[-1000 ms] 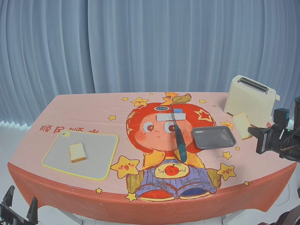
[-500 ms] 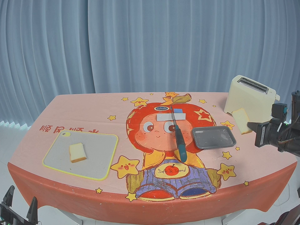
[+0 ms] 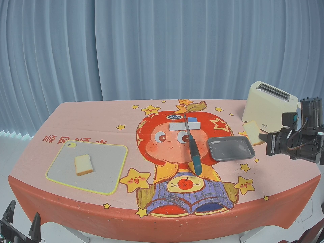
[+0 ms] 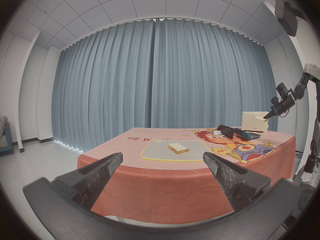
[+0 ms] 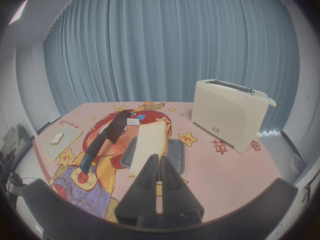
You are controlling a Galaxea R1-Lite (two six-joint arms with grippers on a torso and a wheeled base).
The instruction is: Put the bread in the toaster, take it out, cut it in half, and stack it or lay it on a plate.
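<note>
Your right gripper (image 5: 158,160) is clamped on a bread slice (image 5: 150,140), held in the air before the toaster (image 3: 268,107), seemingly just beside the grey plate (image 3: 231,148). Your left gripper (image 4: 162,158) is spread wide, off the table's near edge. A second bread piece (image 3: 83,164) lies on the cutting board (image 3: 104,176).

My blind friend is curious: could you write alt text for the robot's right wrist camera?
The right gripper pinches a slice of bread by its edge, above a table with a pink cartoon cloth. Beyond it are a grey tray, a teal-handled knife and a cream toaster, with blue curtains behind.
</note>
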